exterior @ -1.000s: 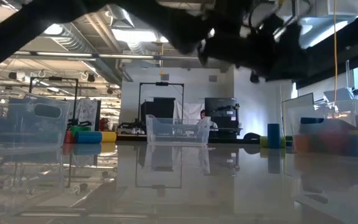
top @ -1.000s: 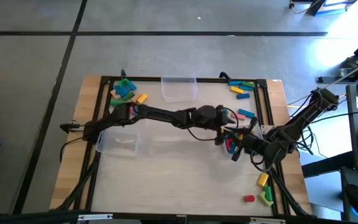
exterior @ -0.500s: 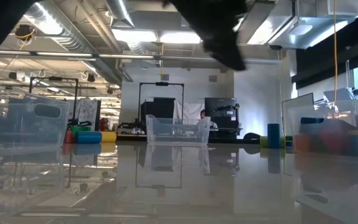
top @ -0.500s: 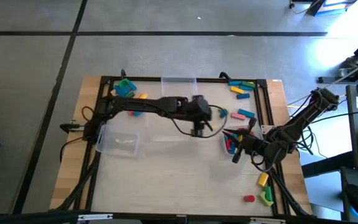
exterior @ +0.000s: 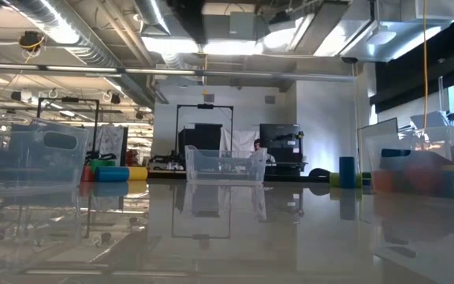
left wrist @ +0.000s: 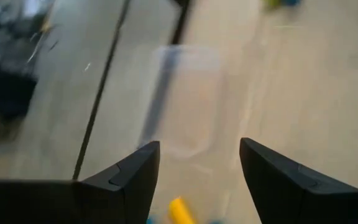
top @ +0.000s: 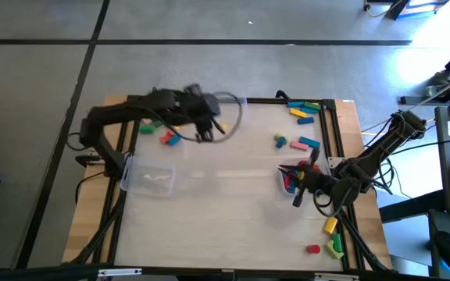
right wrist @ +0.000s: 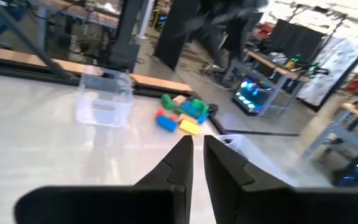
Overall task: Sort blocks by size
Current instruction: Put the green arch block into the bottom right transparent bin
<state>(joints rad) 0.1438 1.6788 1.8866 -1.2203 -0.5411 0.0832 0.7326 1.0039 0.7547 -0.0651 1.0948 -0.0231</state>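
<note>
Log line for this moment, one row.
left gripper: open, empty, over far-left blocks | right gripper: shut, waiting beside right bin | sorting unfinished

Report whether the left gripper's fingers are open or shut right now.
Open. In the left wrist view the left gripper shows its two dark fingers standing wide apart, with bare table and a clear plastic bin visible between them; nothing is held.

pale table (top: 225, 218), scattered blocks (top: 303, 111), clear bins (top: 148, 175)

grey floor (top: 209, 70) with dark seams surrounds the wooden table (top: 233, 234); beyond, a bright workshop with ceiling ducts (exterior: 93, 51).
</note>
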